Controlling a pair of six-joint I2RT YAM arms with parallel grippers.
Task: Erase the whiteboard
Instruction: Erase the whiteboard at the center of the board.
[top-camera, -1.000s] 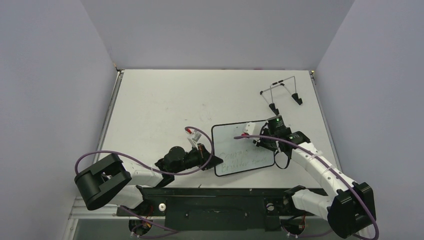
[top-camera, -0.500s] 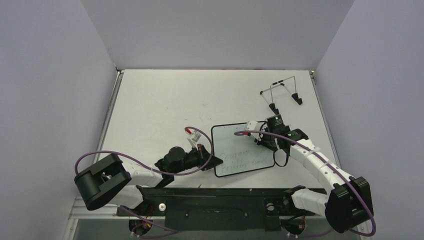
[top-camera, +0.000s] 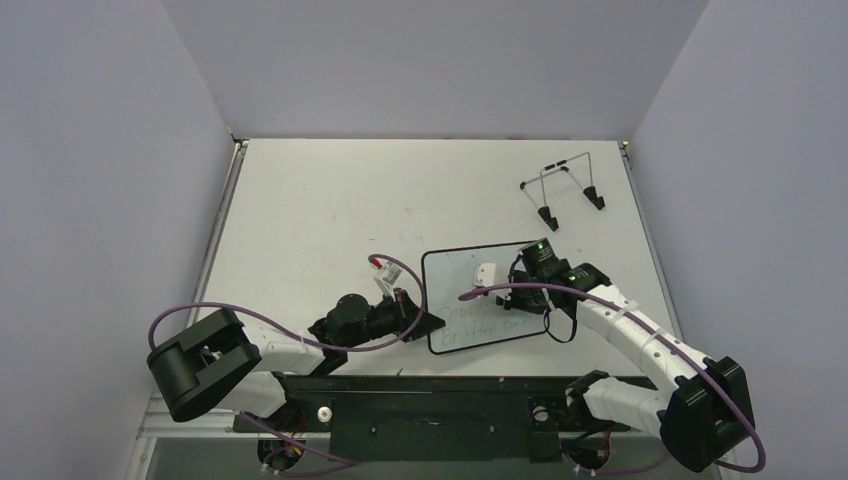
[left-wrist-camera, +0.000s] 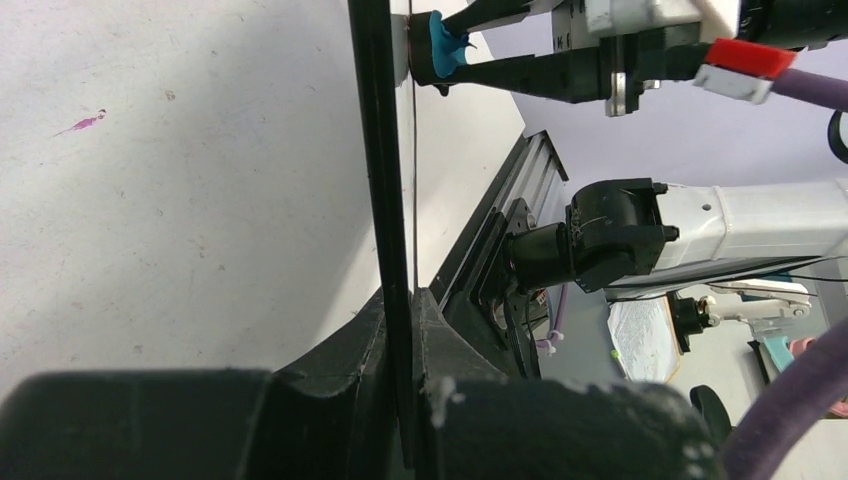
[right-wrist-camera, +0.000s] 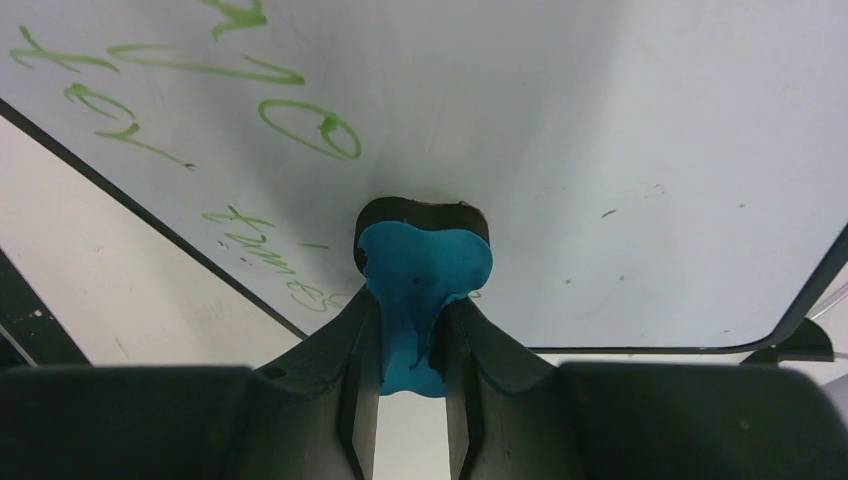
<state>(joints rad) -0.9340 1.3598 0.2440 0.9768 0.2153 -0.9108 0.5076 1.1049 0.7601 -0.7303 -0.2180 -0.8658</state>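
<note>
Our right gripper (right-wrist-camera: 412, 312) pinches the blue eraser (right-wrist-camera: 425, 262) against the whiteboard (top-camera: 455, 285), our left gripper (left-wrist-camera: 402, 312) clamps its left edge; press too hard and we could twist it loose.

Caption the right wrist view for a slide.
Right gripper pressing a blue eraser against the whiteboard, with green handwriting on the board's left part.

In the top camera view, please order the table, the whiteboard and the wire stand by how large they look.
Largest: the table.
Then the whiteboard.
Smallest: the wire stand, plainly smaller in outline than the board.
</note>
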